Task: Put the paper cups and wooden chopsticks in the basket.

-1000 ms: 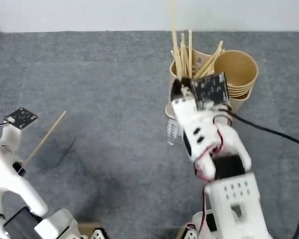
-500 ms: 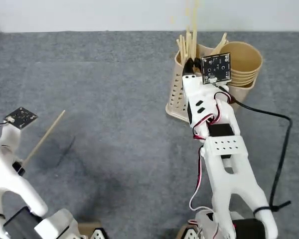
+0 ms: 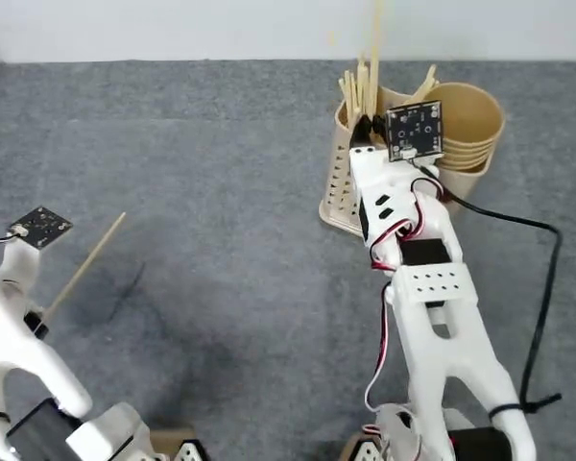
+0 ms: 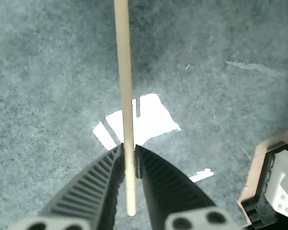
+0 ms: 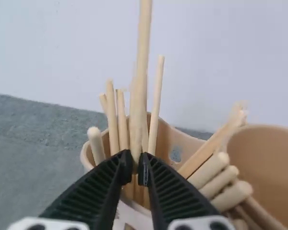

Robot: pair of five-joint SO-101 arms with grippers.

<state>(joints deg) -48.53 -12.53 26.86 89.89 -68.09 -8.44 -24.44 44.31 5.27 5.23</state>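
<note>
Two chopsticks are between our fingers. Our right fingers (image 5: 108, 184) open around one chopstick (image 5: 144, 72) low down, upright at the basket (image 3: 338, 197), beside the paper cups (image 3: 475, 115). Our left fingers (image 4: 101, 175) squeeze the other chopstick (image 4: 123, 72) near its end, over the tabletop (image 4: 48, 72). They look light, stiff and smooth, so we grip tight.

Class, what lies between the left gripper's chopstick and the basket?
Bare grey carpet, in the high view; nothing rests between the chopstick and the basket.
</note>
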